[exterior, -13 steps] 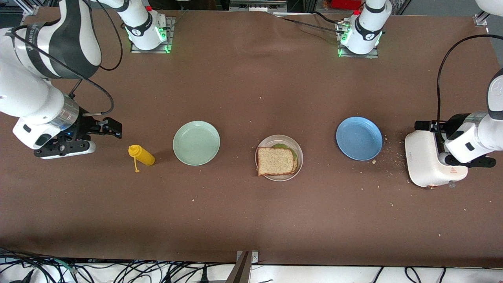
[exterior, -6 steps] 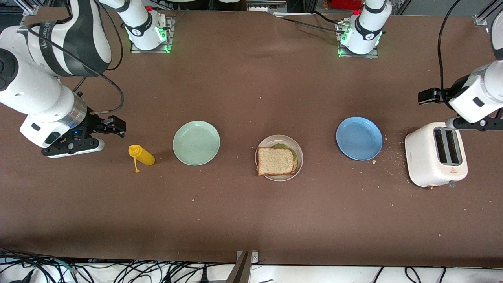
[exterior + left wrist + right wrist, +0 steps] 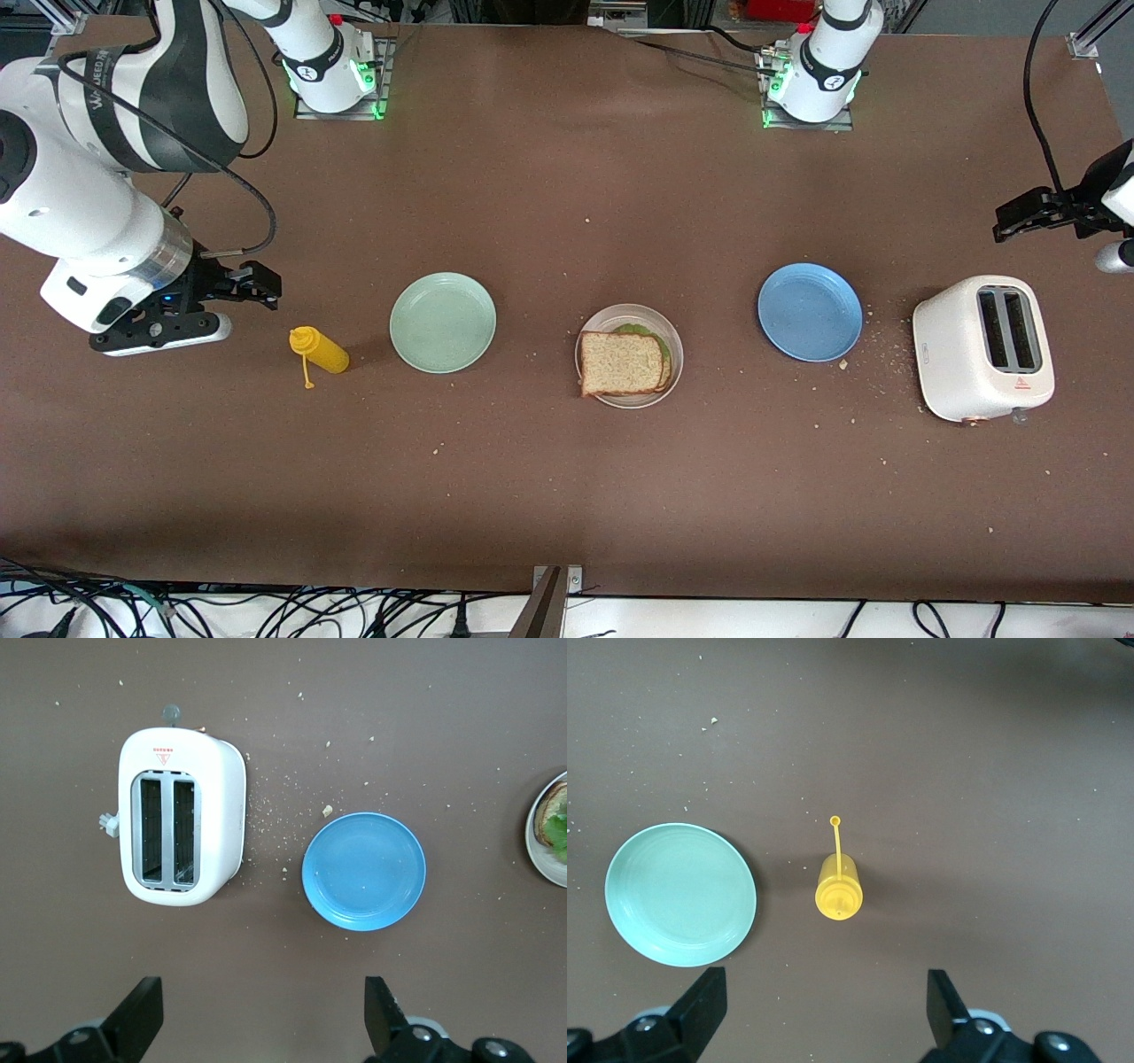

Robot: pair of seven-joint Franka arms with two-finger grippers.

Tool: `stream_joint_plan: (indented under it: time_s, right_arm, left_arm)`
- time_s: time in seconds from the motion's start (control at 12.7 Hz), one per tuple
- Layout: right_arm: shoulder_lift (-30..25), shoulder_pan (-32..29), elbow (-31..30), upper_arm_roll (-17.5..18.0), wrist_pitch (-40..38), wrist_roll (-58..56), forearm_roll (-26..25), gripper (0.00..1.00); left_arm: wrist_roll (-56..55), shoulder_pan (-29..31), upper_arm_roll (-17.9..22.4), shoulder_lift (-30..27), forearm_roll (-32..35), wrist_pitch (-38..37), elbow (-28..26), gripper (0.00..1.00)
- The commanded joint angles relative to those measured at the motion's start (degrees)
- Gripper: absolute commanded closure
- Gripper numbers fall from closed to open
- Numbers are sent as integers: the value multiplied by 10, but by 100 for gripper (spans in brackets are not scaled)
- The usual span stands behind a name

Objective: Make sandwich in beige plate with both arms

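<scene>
The sandwich (image 3: 623,361), a speckled bread slice on top with green lettuce showing at its edge, lies on the beige plate (image 3: 676,344) at the table's middle. The plate's edge (image 3: 537,849) and the lettuce (image 3: 558,827) also show in the left wrist view. My right gripper (image 3: 255,289) is open and empty, up over the table beside the yellow bottle (image 3: 321,350); it also shows in its own wrist view (image 3: 824,1005). My left gripper (image 3: 1021,215) is open and empty, up over the table beside the toaster (image 3: 983,347); it also shows in its own wrist view (image 3: 263,1014).
A mint-green plate (image 3: 443,321) lies between the bottle and the sandwich. A blue plate (image 3: 810,311) lies between the sandwich and the white toaster. Both are bare. Crumbs lie scattered round the toaster and blue plate.
My left gripper has moved from over the toaster toward the robots' bases and the table's end, uncovering the toaster. The right arm has shifted only slightly. The sandwich has not moved.
</scene>
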Motion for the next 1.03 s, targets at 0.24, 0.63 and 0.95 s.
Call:
stream_joint_plan:
  time_s: [0.24,0.63,0.95]
  right_arm:
    - [-16,-3,-7,1,-2,0,-8,0]
    - [-22,-177,-6,193,-2,5,-24,0]
    - [-38,-316,-8,349,-9,61,-86,0]
  left_arm:
    - [-23,-30,10,-55,-5,30,-62,0]
    - [-39,-48,35,-80,-39,44,-93,0]
    - [-37,-38,34,-31,-40,25,-49,0]
